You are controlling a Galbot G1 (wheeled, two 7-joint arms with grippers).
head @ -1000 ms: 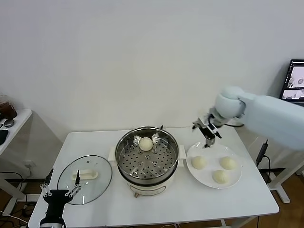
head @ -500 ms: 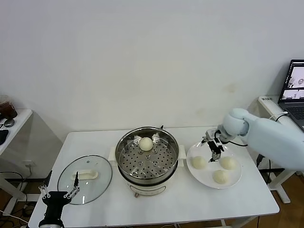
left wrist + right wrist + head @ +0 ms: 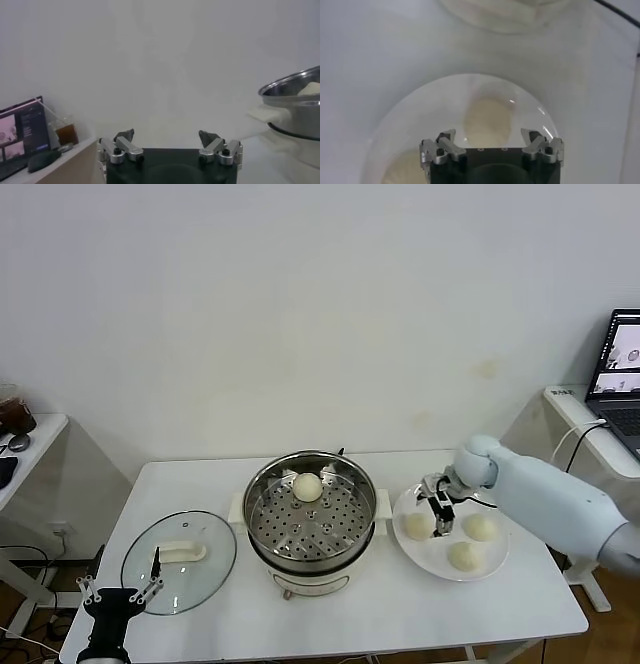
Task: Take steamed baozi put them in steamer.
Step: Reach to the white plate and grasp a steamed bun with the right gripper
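- At the centre of the head view, the steamer [image 3: 311, 519] stands on the white table [image 3: 400, 624], with one baozi [image 3: 307, 486] resting on the perforated tray toward its back rim.
- To the right of the steamer, a white plate [image 3: 425, 559] carries three more baozi: one at its left [image 3: 416, 526], one at its right [image 3: 481, 527], and one at its front [image 3: 465, 555].
- The right gripper [image 3: 438, 517] hangs over the plate, between the left and right baozi and just beside the left one.
- Its jaws are spread wide and hold nothing; in the right wrist view [image 3: 492, 141] the two fingers stand well apart, with a baozi [image 3: 489, 119] on the plate [image 3: 420, 110] showing between and beyond them.
- Whether the fingers touch the plate cannot be told.
- In the lower left of the head view, a glass lid [image 3: 205, 569] with a white handle lies flat on the table, left of the steamer.
- The left gripper [image 3: 117, 594] is parked at the bottom left corner of the frame, near the front edge of the lid.
- Its jaws are also wide apart and empty; the left wrist view [image 3: 170, 145] shows the steamer [image 3: 295, 107] at its right edge.
- A laptop [image 3: 620, 374] sits on a side table at the right edge of the head view.
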